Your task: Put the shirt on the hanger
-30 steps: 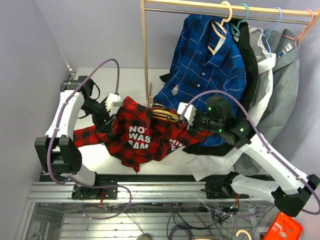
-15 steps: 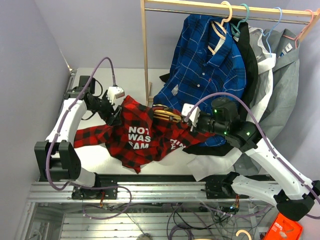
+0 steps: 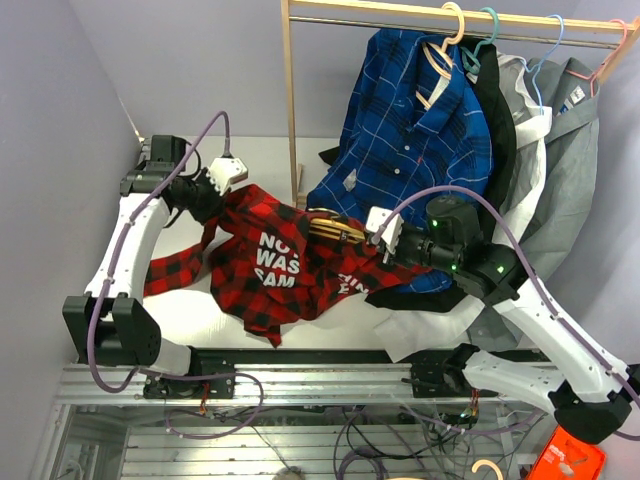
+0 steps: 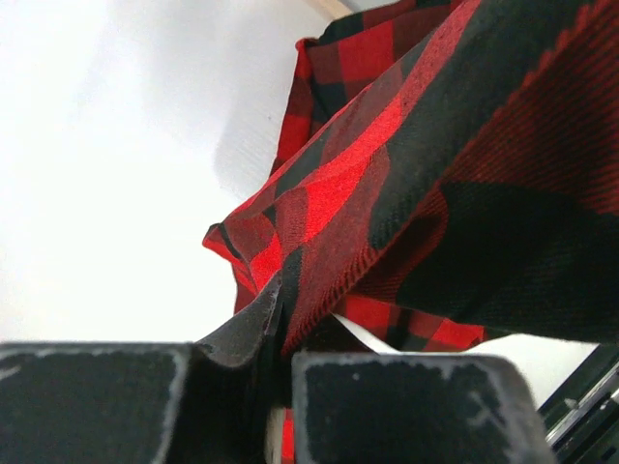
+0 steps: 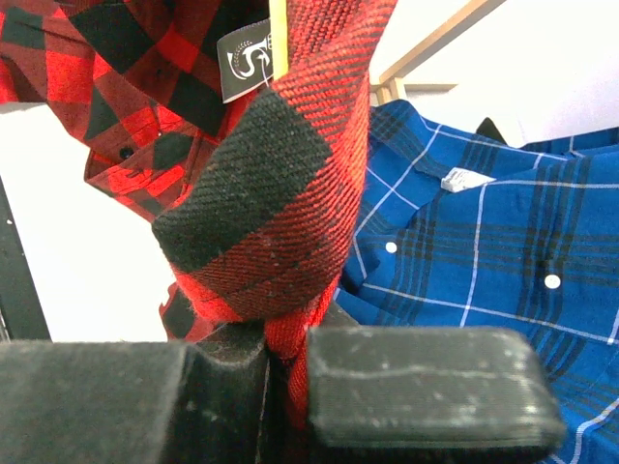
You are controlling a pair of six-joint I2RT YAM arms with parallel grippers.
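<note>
1. Centrally, red-and-black plaid button shirt [image 3: 280, 265] with large white block lettering: draped over the white table [image 3: 260, 160], raised at two points, one sleeve trailing toward eight o'clock.
2. At ten o'clock from the lettering, left gripper [image 3: 213, 195]: jaws pinched narrow on a folded edge of the plaid cloth. In the left wrist view, same left gripper [image 4: 282, 333] with the fabric edge caught between its dark pads, the rest of the cloth rising toward one o'clock.
3. At three o'clock from the lettering, right gripper [image 3: 372, 235]: jaws closed tight on a rolled bunch of plaid cloth. In the right wrist view [image 5: 285, 358], roll standing up from between the pads.
4. At one o'clock from the lettering, thin pale yellow-tan clothes hanger [image 3: 330, 228]: mostly tucked inside the neck opening, just beside the right gripper. In the right wrist view, only a short yellow strip [image 5: 279, 24] showing, next to the black label [image 5: 244, 60].
5. At twelve to two o'clock, wooden garment rack [image 3: 290, 100] carrying a blue plaid shirt [image 3: 410, 130] and, farther right, a grey shirt [image 3: 575, 150].
</note>
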